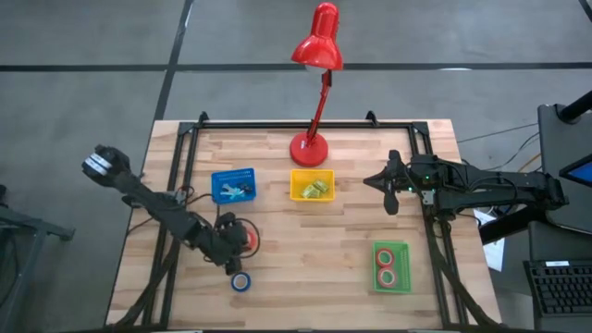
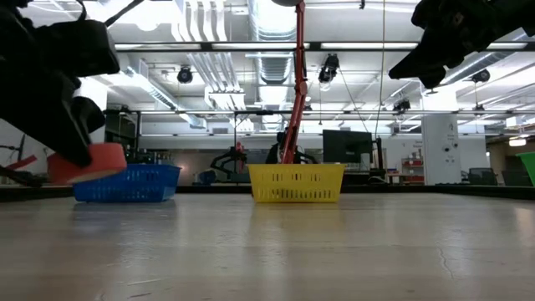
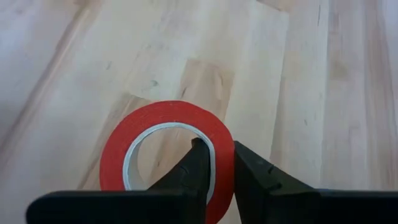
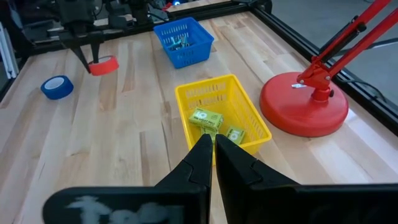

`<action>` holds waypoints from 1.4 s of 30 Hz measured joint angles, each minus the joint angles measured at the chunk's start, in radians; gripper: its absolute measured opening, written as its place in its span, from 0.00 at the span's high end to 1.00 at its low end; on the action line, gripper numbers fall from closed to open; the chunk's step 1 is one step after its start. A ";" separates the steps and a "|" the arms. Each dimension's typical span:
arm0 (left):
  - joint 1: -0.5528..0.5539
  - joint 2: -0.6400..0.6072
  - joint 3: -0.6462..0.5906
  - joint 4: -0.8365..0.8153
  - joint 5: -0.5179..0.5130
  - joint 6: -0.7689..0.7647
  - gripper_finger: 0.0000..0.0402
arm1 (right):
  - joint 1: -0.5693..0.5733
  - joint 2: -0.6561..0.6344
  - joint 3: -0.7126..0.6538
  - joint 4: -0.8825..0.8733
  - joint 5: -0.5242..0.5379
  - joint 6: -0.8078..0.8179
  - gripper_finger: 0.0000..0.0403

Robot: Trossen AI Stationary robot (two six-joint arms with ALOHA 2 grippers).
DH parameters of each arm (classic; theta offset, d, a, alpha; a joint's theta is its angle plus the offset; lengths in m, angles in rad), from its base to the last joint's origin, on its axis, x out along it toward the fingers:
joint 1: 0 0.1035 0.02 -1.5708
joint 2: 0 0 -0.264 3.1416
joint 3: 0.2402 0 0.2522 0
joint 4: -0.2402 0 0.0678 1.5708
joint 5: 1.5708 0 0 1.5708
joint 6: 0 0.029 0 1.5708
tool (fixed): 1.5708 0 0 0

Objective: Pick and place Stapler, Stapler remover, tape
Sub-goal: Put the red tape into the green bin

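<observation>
A red tape roll [image 3: 163, 144] is held by my left gripper [image 1: 239, 239], near the table's near-left part; it also shows in the low view [image 2: 85, 162] and the right wrist view [image 4: 103, 65]. A blue tape roll [image 1: 240, 282] lies flat on the table just nearer the near edge [image 4: 57, 87]. Two more red tape rolls [image 1: 390, 266] lie in the green bin [image 1: 376, 277]. My right gripper [image 4: 213, 148] is shut and empty, hovering right of the yellow bin [image 4: 186, 102]. My left gripper pinches the red roll's ring wall [image 3: 222, 144], with one finger [image 3: 196, 171] inside the open centre and the other finger [image 3: 252, 177] outside. The fingers come from above, pointing down. The roll is lifted clear of the table and hangs tilted below them [image 2: 85, 162].
The blue bin [image 1: 233, 185] and the yellow bin [image 1: 312, 184], each with small items inside, stand mid-table. A red desk lamp's base [image 1: 308, 148] sits by the far edge, behind them. A black frame rail [image 1: 305, 123] borders the table. Bare wood lies between the bins and the near edge.
</observation>
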 joint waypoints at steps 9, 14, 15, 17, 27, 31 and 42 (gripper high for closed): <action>0.002 0.017 -0.003 0.000 0.005 0.009 0.86 | 0.000 0.000 0.000 0.000 0.000 0.000 0.96; 0.002 0.017 -0.003 -0.001 0.004 0.022 0.85 | 0.000 0.000 0.000 0.000 0.000 0.000 0.96; 0.002 0.017 -0.003 0.000 0.004 0.022 0.85 | 0.000 0.000 0.000 0.000 0.000 0.000 0.96; 0.002 0.017 -0.003 0.002 0.004 0.022 0.85 | 0.000 0.000 0.000 0.000 0.000 -0.002 0.96; 0.002 0.017 -0.004 0.007 -0.023 0.074 0.85 | 0.000 0.000 0.000 0.000 0.000 -0.002 0.96; 0.002 0.017 -0.004 0.007 -0.023 0.076 0.85 | 0.000 0.000 0.000 0.000 0.000 -0.002 0.96; 0.002 0.017 -0.004 0.017 -0.031 0.082 0.85 | 0.000 0.000 0.000 0.000 0.000 -0.002 0.96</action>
